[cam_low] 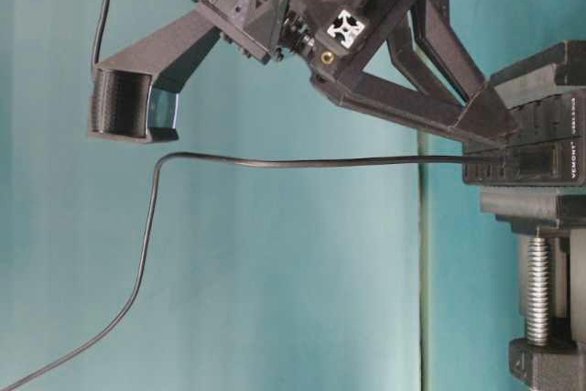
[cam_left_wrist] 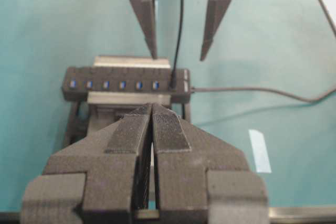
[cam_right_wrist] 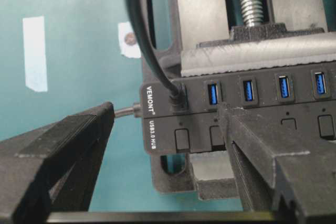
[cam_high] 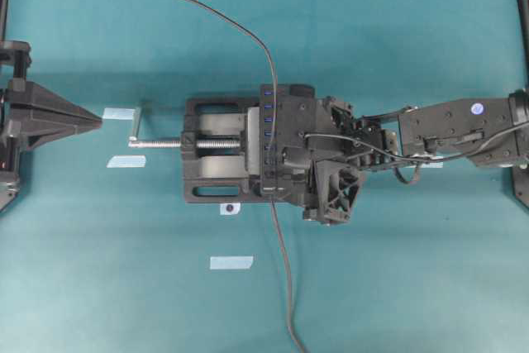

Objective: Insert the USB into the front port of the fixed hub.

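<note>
The fixed hub (cam_high: 267, 121) is a black bar with blue ports, clamped in a vise. The USB plug (cam_right_wrist: 178, 100) sits in the end port beside the "VEMONT" label, and its cable rises from it. The plug also shows in the left wrist view (cam_left_wrist: 172, 82). My right gripper (cam_right_wrist: 167, 109) is open, with its fingers either side of that end of the hub (cam_right_wrist: 197, 124), and holds nothing. In the left wrist view the right gripper (cam_left_wrist: 178, 57) stands just behind the hub (cam_left_wrist: 115, 76). My left gripper (cam_high: 97, 121) is shut and empty, far left of the vise.
The black vise (cam_high: 215, 188) has a silver screw (cam_high: 165, 143) pointing left. The hub's own cable (cam_left_wrist: 252, 90) leaves its end. Thin cables cross the table at top left (cam_high: 190, 2) and bottom (cam_high: 285, 287). Tape strips (cam_high: 231, 262) lie on the teal table.
</note>
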